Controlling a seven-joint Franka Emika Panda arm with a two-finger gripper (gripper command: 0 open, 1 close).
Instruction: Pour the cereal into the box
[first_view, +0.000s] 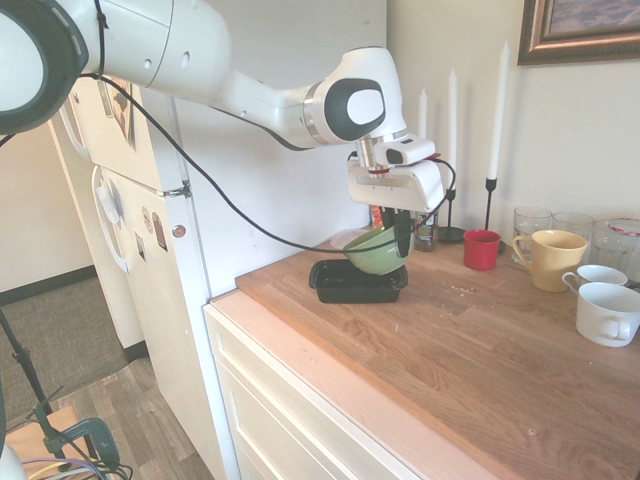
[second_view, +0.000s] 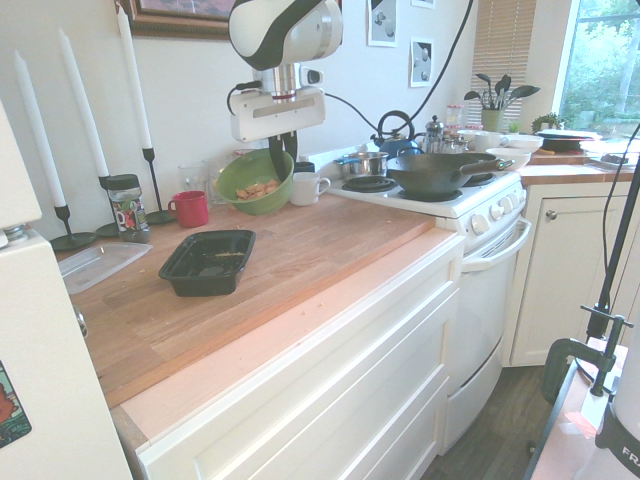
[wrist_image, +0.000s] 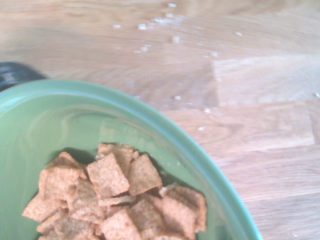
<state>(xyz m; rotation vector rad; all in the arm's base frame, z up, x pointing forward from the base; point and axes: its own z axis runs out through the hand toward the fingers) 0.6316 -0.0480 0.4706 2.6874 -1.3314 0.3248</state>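
Observation:
My gripper (first_view: 402, 236) is shut on the rim of a green bowl (first_view: 377, 251), holding it tilted in the air just above the far end of the box (first_view: 355, 283). The box (second_view: 207, 262) is a shallow black tray lying on the wooden counter, with only crumbs showing inside. From the other side the green bowl (second_view: 254, 178) leans toward the camera. The cereal (second_view: 258, 188), tan squares, lies heaped in its lower part. In the wrist view the cereal (wrist_image: 115, 197) rests against the bowl's green wall (wrist_image: 45, 120), with crumb-speckled counter beyond.
A red cup (first_view: 481, 249), a yellow mug (first_view: 548, 258), white cups (first_view: 607, 312) and glasses stand to one side. Candlesticks (second_view: 150, 190), a spice jar (second_view: 125, 208) and a clear lid (second_view: 100, 265) sit near the wall. A stove with a wok (second_view: 440, 170) adjoins the counter.

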